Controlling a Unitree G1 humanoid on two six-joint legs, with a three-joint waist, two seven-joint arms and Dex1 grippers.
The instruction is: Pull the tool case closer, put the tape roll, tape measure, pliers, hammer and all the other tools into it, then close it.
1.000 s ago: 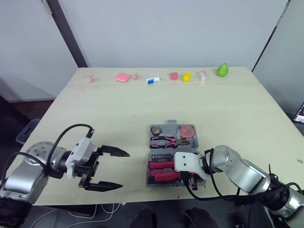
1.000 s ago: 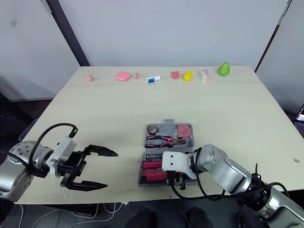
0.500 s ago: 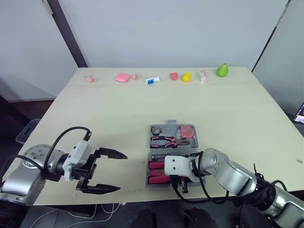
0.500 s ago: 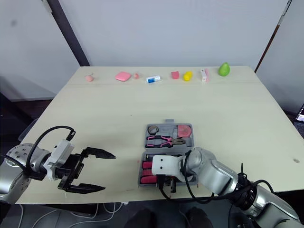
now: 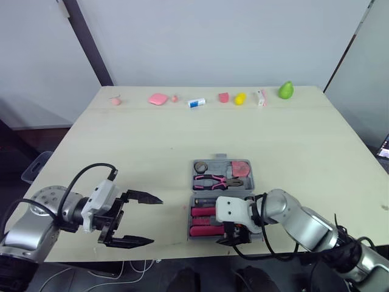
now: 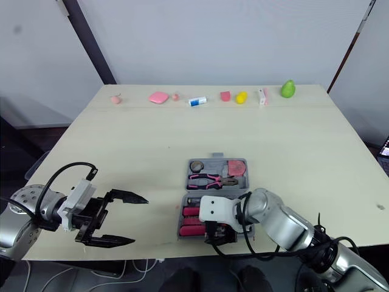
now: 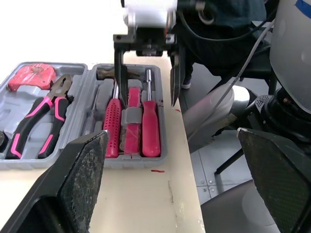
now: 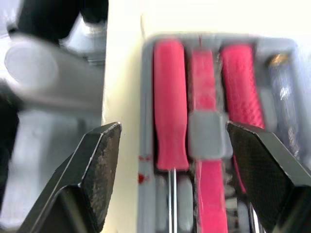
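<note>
Two grippers were over the pale table [image 5: 140, 146], one on each side of the open tool case [image 5: 222, 192]. The grey case lay near the middle of the near edge, opened flat into a far half and a near half. In the far half sat the dark tape roll [image 5: 200, 166] at the left, the pink tape measure [image 5: 240, 167] at the right, and the pink-handled pliers [image 5: 217, 180] lying across just nearer than both. The near half held three red-handled tools [image 7: 131, 128] side by side, the middle one crossed by a grey clip; which of them was the hammer could not be told.

The right gripper [image 7: 146, 94] hung at the right end of the near half, its black fingers spread apart. One finger stood over the shafts of the red-handled tools and the other just past the case's near wall. Whether either finger touched the case could not be told.

The left gripper [image 5: 156, 220] hovered well to the left of the case, close to the table's near edge, its two fingers spread wide and holding nothing.

Along the far edge stood a row of small things, among them a pink piece [image 5: 157, 98], a white and blue piece [image 5: 196, 103], a yellow piece [image 5: 239, 98] and a green fruit shape [image 5: 284, 90].
</note>
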